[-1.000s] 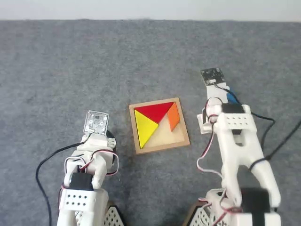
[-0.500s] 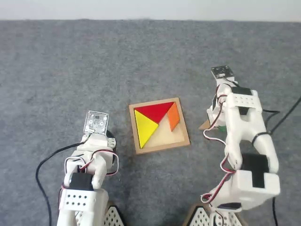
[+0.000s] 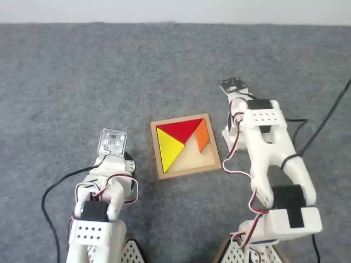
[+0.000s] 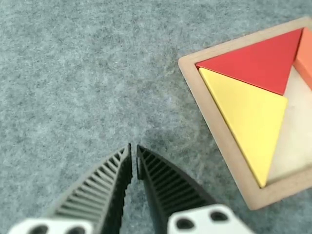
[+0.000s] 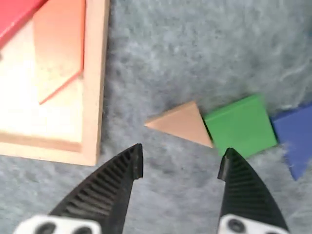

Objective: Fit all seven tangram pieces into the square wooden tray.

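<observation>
Tray (image 3: 189,169) sits mid-frame in the high view on the tabletop (image 3: 82,71), with red (image 3: 180,129), yellow (image 3: 169,148) and orange (image 3: 202,135) pieces in, so I'd say four to go. Right claw (image 5: 183,151) is spread wide and empty over a tan triangle (image 5: 183,124) just outside the tray, with a green square (image 5: 241,126) touching it and a blue piece (image 5: 292,136) beside that. Looks lined up to straddle the tan one. Left claw (image 4: 134,148) is nearly pinched together and empty, parked lower left out of the way.
</observation>
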{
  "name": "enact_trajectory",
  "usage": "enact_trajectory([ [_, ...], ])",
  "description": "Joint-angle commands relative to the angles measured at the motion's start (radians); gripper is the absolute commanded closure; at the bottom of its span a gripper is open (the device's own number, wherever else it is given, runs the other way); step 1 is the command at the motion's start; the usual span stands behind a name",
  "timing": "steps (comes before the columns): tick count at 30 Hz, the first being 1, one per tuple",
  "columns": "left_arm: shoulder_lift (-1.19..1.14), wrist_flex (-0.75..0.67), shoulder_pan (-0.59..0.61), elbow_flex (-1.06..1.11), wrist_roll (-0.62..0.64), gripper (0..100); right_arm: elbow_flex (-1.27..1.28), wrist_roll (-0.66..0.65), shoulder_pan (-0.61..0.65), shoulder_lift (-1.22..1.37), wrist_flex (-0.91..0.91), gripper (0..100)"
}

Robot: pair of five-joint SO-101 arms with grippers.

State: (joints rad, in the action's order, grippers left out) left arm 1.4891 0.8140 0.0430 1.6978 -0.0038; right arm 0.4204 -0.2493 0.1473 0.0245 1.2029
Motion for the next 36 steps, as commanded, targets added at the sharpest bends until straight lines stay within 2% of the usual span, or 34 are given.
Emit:
enact_trajectory([
  [1, 0.012, 0.002, 0.005, -0.008, 0.005, 99, -0.02, 0.112, 0.056, -0.065, 0.004, 74.2],
  [8, 0.012, 0.002, 0.005, -0.008, 0.005, 99, -0.015, 0.42, 0.094, -0.062, -0.031, 74.2],
  [14, 0.012, 0.002, 0.005, -0.008, 0.005, 99, -0.015, 0.76, 0.073, -0.061, -0.03, 74.2],
  [20, 0.012, 0.002, 0.005, -0.008, 0.006, 99, -0.021, 0.801, 0.039, -0.002, -0.045, 74.2],
  [24, 0.012, 0.002, 0.005, -0.008, 0.006, 99, -0.023, 0.81, 0.035, 0.084, -0.124, 74.3],
  [29, 0.012, 0.002, 0.005, -0.008, 0.006, 99, -0.058, 0.902, 0.036, 0.113, -0.16, 78.3],
  [36, 0.012, 0.002, 0.005, -0.008, 0.006, 99, -0.066, 1.0, -0.03, 0.16, -0.182, 76.8],
])
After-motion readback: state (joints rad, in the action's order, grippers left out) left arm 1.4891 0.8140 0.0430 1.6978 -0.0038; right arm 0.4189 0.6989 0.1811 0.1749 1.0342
